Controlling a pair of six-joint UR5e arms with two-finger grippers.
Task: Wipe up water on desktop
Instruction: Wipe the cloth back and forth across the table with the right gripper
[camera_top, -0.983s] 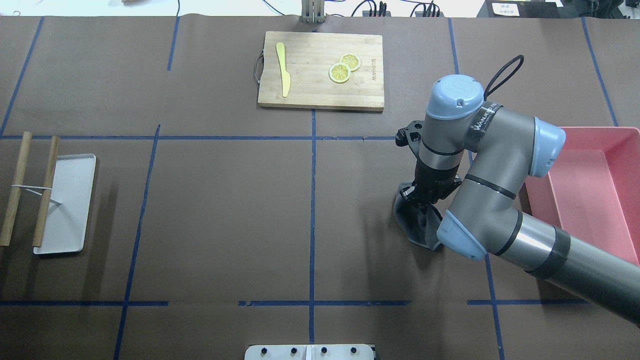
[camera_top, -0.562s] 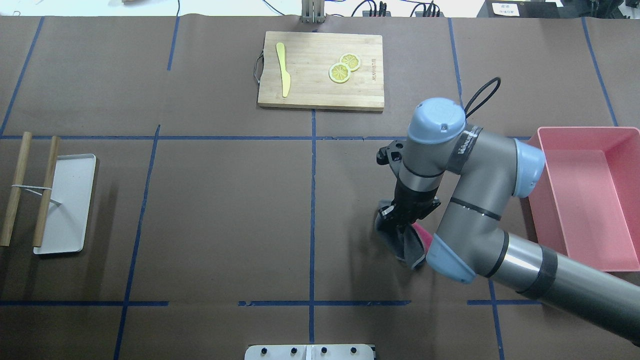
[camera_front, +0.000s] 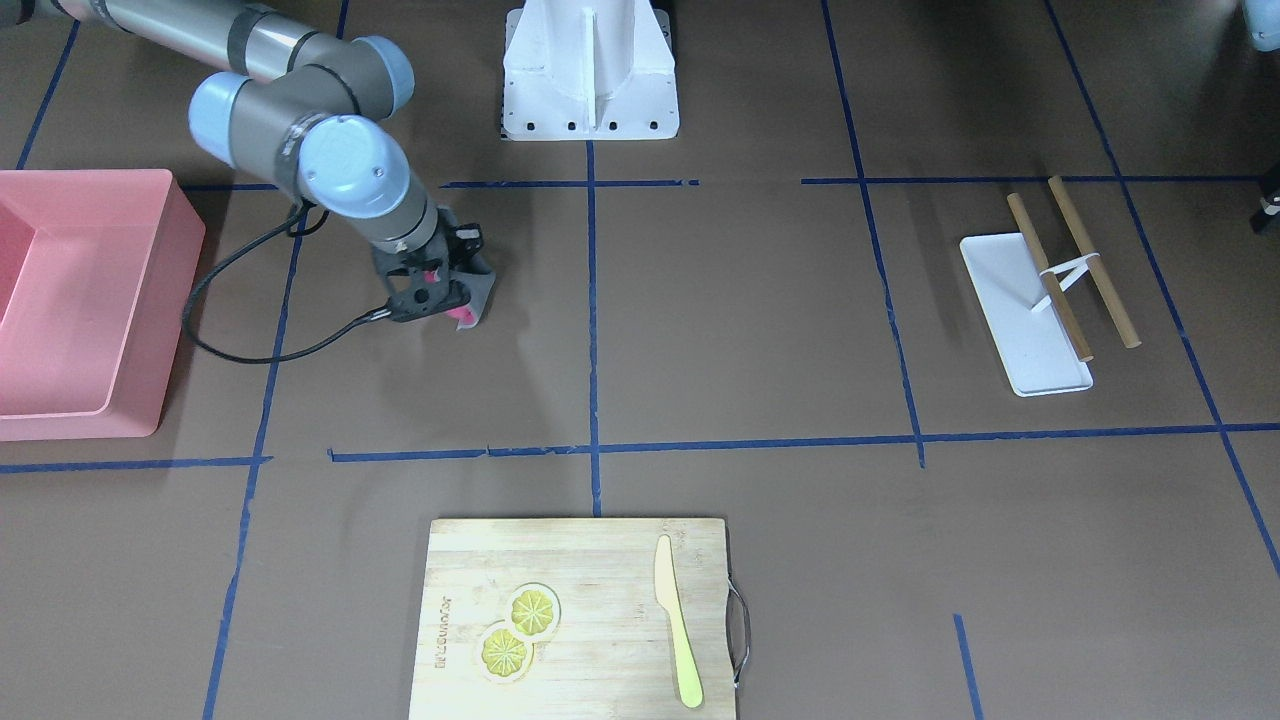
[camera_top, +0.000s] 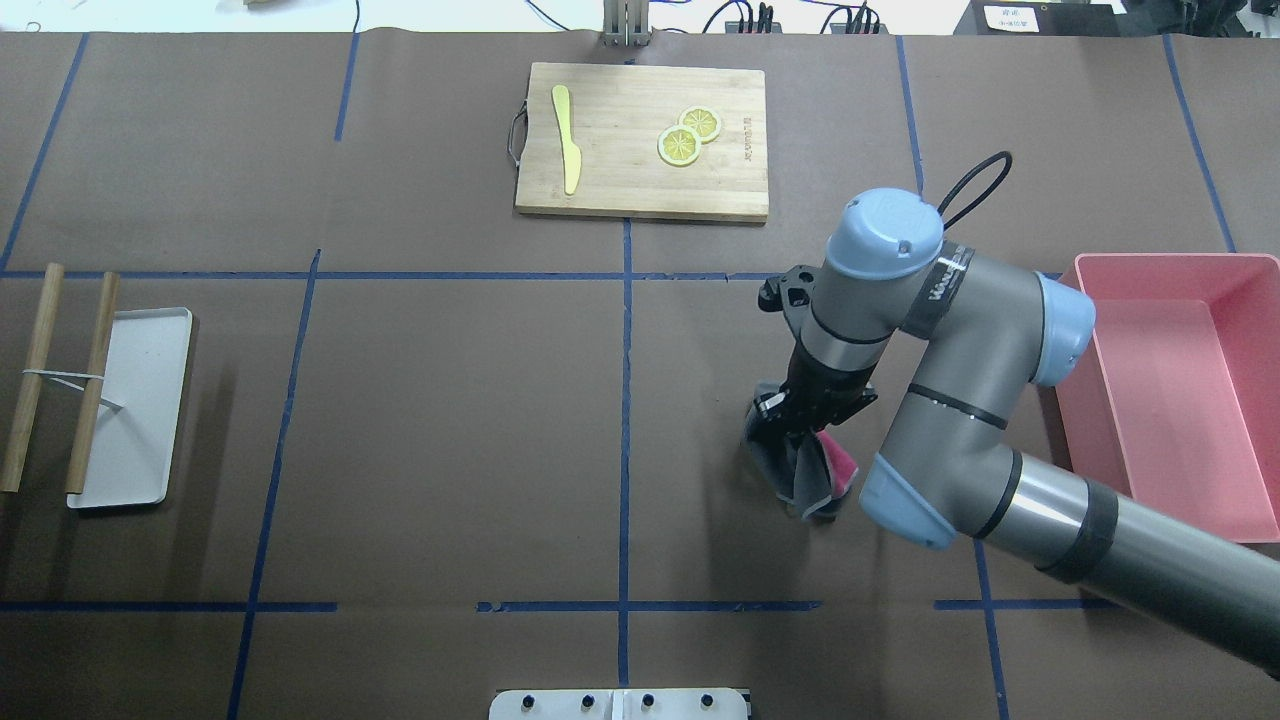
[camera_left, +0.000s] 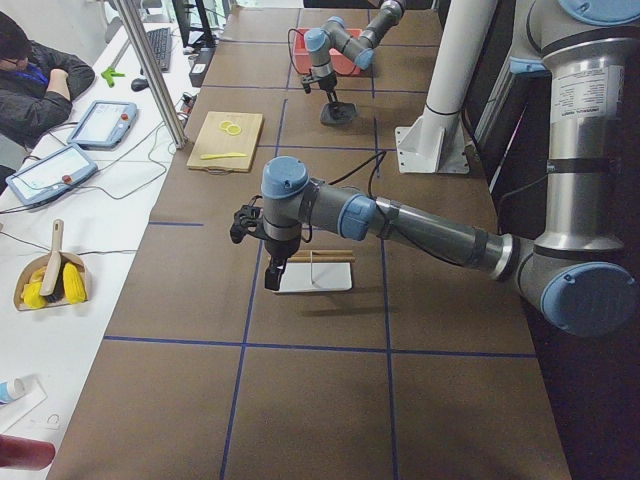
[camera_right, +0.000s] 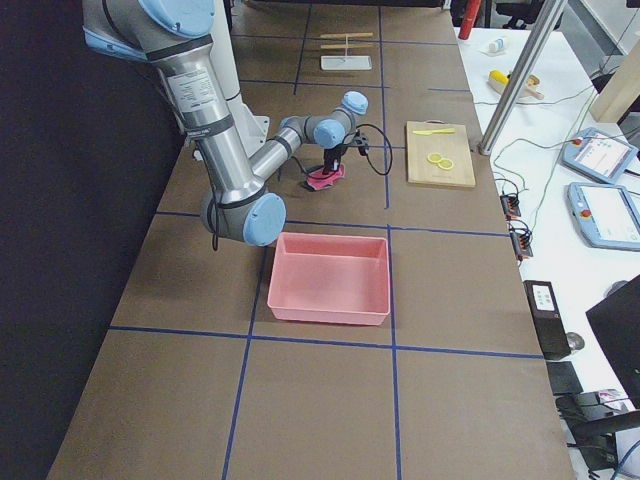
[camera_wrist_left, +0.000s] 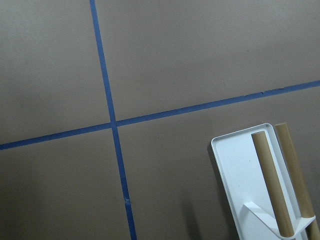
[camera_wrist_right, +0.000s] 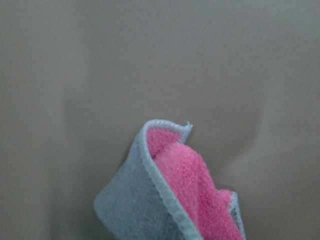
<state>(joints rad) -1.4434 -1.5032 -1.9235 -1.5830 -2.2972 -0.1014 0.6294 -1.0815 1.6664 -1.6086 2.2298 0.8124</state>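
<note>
The desktop (camera_top: 450, 430) is a flat brown surface with a grid of blue tape lines; I see no water on it. My right gripper (camera_top: 803, 418) points down right of the middle and is shut on a grey cloth with a pink inner side (camera_top: 805, 470), whose lower folds rest on the desktop. The cloth also shows in the front view (camera_front: 474, 303) and hangs close below the right wrist camera (camera_wrist_right: 170, 200). My left gripper (camera_left: 270, 278) hovers above the white tray; I cannot tell whether it is open or shut. The left wrist view shows no fingers.
A pink bin (camera_top: 1170, 400) stands right of the cloth. A bamboo cutting board (camera_top: 620, 180) with a yellow knife and lemon slices lies at the far middle. A white tray (camera_top: 135, 400) with two wooden rods (camera_top: 35, 370) lies at the left.
My right gripper has dragged the cloth left, away from the pink bin, then drawn back a little. The cloth's pink side now shows.
</note>
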